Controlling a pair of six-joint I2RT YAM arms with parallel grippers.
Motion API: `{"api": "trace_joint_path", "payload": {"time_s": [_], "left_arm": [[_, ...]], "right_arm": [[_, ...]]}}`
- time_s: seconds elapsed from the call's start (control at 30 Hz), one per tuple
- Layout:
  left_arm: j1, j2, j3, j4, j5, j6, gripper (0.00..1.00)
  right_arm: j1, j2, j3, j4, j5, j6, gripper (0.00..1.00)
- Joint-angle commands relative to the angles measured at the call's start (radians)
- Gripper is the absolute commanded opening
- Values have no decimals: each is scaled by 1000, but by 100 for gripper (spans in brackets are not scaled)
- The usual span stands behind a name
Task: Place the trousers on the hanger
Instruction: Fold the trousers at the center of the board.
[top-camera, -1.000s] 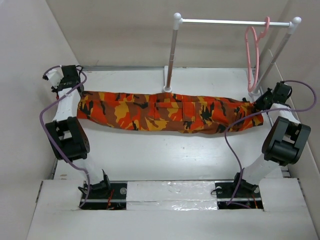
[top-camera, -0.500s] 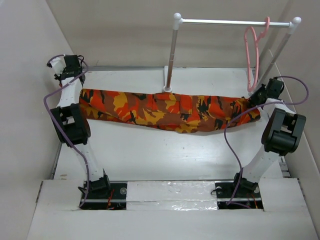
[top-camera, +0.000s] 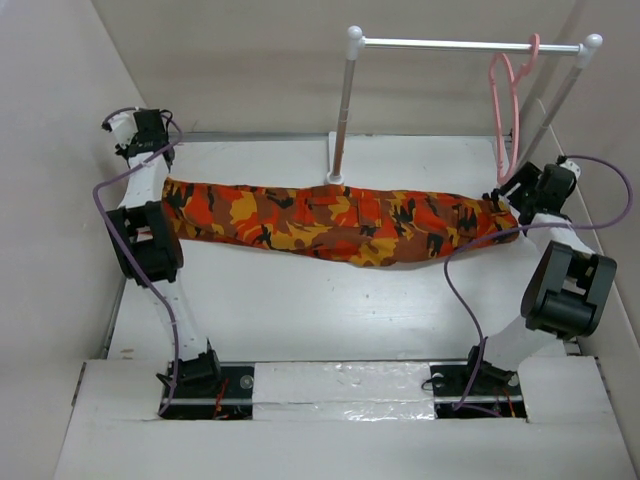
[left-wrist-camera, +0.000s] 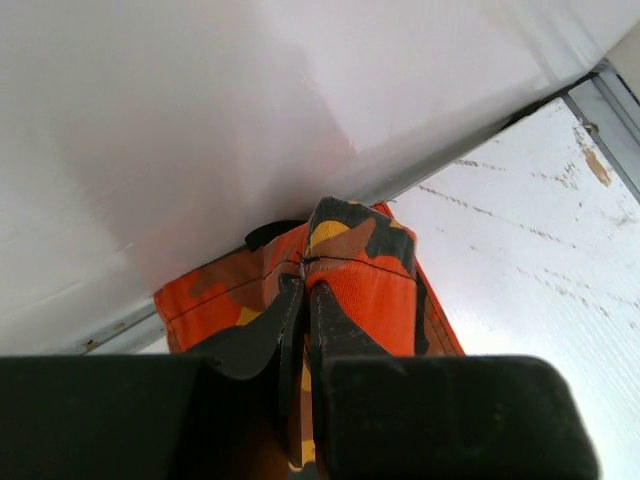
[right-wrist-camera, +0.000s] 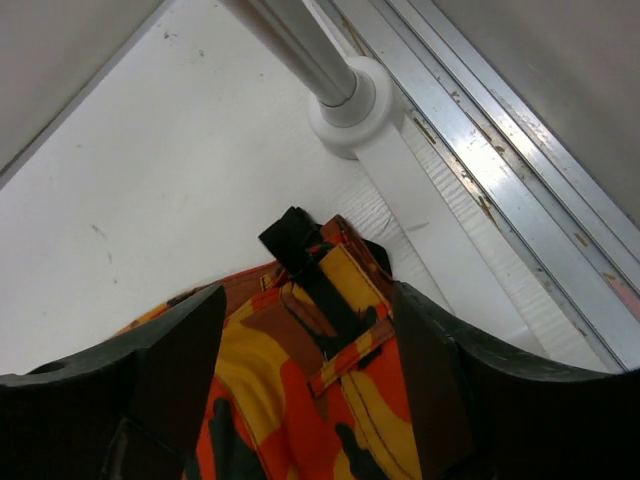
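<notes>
Left end effector clenched on a fold of the trousers. Right end effector grasping their other end, jaws wide around the bunch. Trousers span between both, off the surface. Hanger hangs just above the right end effector. Suggest even tension, feed the right end through the hanger, steer clear of the rail stand.

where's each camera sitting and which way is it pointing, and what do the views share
Top external: above and behind, looking down at the table; left arm and right arm, trousers stretched between them, hanger on the rail.
Left wrist: on the left hand, facing the wall; fingers pinch a trouser end.
Right wrist: on the right hand, facing down at the other trouser end and rail foot.
Shared: all three show the trousers.
</notes>
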Motion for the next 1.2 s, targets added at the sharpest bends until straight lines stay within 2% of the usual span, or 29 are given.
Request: {"api": "trace_joint_path", "payload": {"time_s": [0.0, 0.23, 0.43, 0.6, 0.7, 0.77, 0.93, 1.1, 1.17], "left_arm": [[-2, -193, -63, 58, -18, 6, 0], [-2, -512, -269, 66, -40, 9, 0], [-2, -723, -402, -43, -61, -13, 0], [-2, -791, -477, -95, -84, 5, 0], [-2, -755, -476, -95, -94, 12, 0], [-2, -666, -450, -92, -98, 6, 0], [-2, -364, -203, -161, -159, -7, 0], [9, -172, 40, -143, -164, 44, 0], [18, -97, 85, -121, -158, 77, 0]], "right_arm": [[38, -119, -104, 116, -13, -34, 77], [93, -265, -311, 238, -106, -48, 80], [102, -313, -307, 233, -131, -76, 80], [92, -319, -281, 223, -137, -89, 81], [92, -301, -261, 222, -161, -102, 81], [92, -290, -258, 228, -166, -108, 81], [92, -279, -268, 252, -175, -119, 81], [148, -294, -275, 266, -148, -144, 81], [161, -311, -264, 228, -109, -158, 81]]}}
